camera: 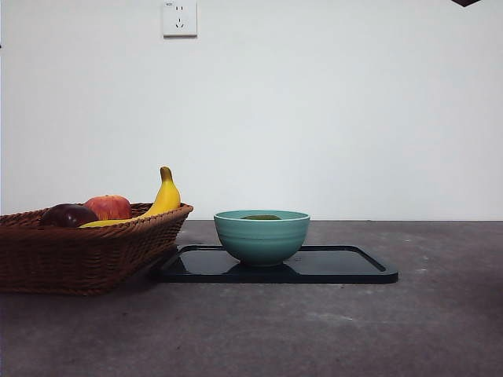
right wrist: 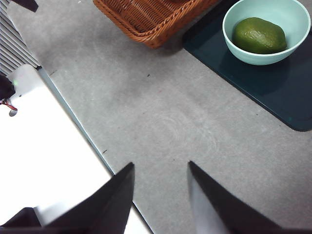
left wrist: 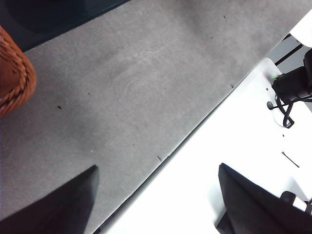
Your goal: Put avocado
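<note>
The olive-green avocado (right wrist: 259,35) lies inside the teal bowl (right wrist: 287,14), which stands on the dark tray (right wrist: 273,92). In the front view only the avocado's top (camera: 261,217) peeks over the bowl's rim (camera: 262,236). My right gripper (right wrist: 161,195) hovers open and empty above the grey table near its front edge, well away from the bowl. Also open and empty, my left gripper (left wrist: 156,195) hangs over the table's front edge beside the basket (left wrist: 14,78).
A brown wicker basket (camera: 78,251) at the left holds a banana (camera: 161,200), a red apple (camera: 108,207) and a dark maroon fruit (camera: 69,215). The black tray (camera: 346,267) lies beside it. A black arm tip (camera: 465,3) shows at the top right.
</note>
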